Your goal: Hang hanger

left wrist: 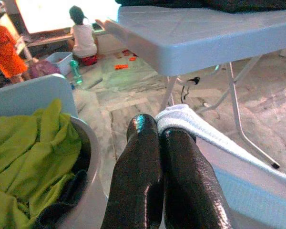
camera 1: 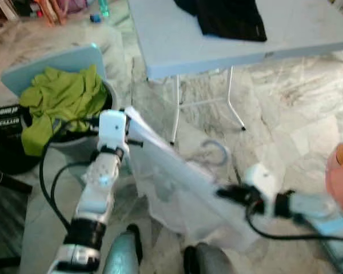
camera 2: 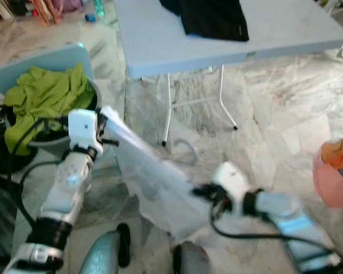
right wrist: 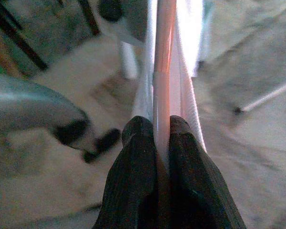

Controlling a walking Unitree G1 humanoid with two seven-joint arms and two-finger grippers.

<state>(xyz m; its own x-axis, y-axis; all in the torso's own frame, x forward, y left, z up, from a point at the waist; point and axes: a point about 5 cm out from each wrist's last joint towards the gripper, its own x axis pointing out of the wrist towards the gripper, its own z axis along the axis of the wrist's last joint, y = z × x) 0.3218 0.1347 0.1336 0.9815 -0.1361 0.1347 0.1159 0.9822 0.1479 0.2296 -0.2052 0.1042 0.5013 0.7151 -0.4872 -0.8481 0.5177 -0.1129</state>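
Note:
A white garment point(camera 1: 177, 191) on a pale hanger is stretched slantwise in front of me, above the marble floor. The hanger's grey hook point(camera 1: 216, 149) sticks out from its upper edge, pointing toward the table. My left gripper point(camera 1: 130, 136) is shut at the garment's upper left end, where white cloth point(left wrist: 181, 117) folds over the fingertips of that gripper point(left wrist: 159, 130). My right gripper point(camera 1: 226, 194) is shut on the lower right end. In the right wrist view the gripper point(right wrist: 158, 125) pinches the hanger's thin pale bar point(right wrist: 162, 57) with cloth along it.
A grey-blue folding table point(camera 1: 177, 45) carrying a black garment point(camera 1: 228, 17) stands ahead on thin white legs. A basket point(camera 1: 110, 94) of green cloth point(camera 1: 63, 103) sits left, a pink-orange object point(camera 1: 342, 171) at the right edge. Two people point(left wrist: 83, 33) are far beyond the basket.

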